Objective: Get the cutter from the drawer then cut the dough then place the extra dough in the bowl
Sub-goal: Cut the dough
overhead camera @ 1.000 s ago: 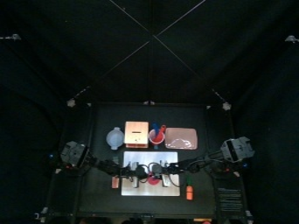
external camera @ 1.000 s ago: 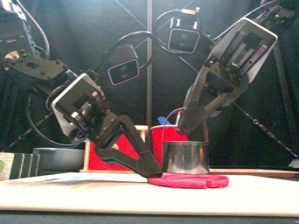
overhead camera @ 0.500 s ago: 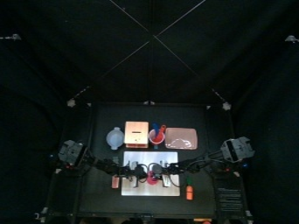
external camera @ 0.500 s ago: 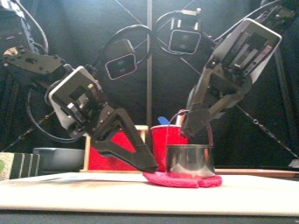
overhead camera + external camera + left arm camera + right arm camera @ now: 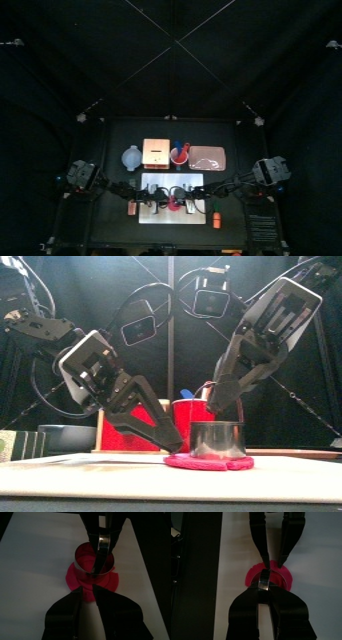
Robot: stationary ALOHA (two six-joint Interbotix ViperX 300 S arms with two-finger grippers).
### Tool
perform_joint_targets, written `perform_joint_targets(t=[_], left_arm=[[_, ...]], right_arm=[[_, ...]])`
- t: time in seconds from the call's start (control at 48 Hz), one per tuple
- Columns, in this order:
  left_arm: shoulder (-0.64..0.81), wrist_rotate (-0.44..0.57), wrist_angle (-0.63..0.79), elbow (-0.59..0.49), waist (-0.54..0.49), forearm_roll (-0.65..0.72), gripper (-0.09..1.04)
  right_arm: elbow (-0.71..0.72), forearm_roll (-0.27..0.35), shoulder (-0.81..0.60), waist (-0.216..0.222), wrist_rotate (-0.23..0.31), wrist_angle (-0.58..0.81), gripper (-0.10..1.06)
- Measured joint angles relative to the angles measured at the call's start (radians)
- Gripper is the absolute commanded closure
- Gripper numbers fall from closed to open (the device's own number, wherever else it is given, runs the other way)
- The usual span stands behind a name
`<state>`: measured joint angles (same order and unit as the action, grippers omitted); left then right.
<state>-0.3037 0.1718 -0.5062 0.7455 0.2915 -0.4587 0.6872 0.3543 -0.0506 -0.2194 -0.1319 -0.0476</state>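
A flat pink dough (image 5: 207,464) lies on the white cutting board (image 5: 80,466). The round metal cutter (image 5: 215,438) stands upright on the dough, pressed into its middle. From the right, my right gripper (image 5: 217,414) comes down over the cutter and is shut on its wire handle; the right wrist view shows the right gripper (image 5: 264,582) pinching the metal above the dough (image 5: 286,577). My left gripper (image 5: 174,448) reaches in low from the left. In its wrist view the left gripper (image 5: 93,591) is open at the edge of the dough (image 5: 79,582), just outside the cutter (image 5: 82,561).
Behind the board stand the wooden box with its red drawer front (image 5: 127,431), the red cup (image 5: 191,411) and the blue-grey bowl (image 5: 67,438). The top view shows the bowl (image 5: 130,156) far left and the pink tray (image 5: 209,157) far right.
My left gripper has risen a little at the dough's left edge. The dough still lies flat under the cutter. The right arm barely moved.
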Motion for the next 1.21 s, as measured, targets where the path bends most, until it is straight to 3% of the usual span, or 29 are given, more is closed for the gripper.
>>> perform_joint_targets(t=[0.479,1.208], left_arm=[[0.089,-0.002,-0.074,0.081,0.015,-0.052,0.28],[0.087,-0.002,-0.075,0.091,0.015,-0.080,0.29]], right_arm=[[-0.037,-0.011,0.000,0.000,-0.002,0.000,0.56],[-0.040,-0.006,-0.032,0.002,0.000,-0.005,0.56]])
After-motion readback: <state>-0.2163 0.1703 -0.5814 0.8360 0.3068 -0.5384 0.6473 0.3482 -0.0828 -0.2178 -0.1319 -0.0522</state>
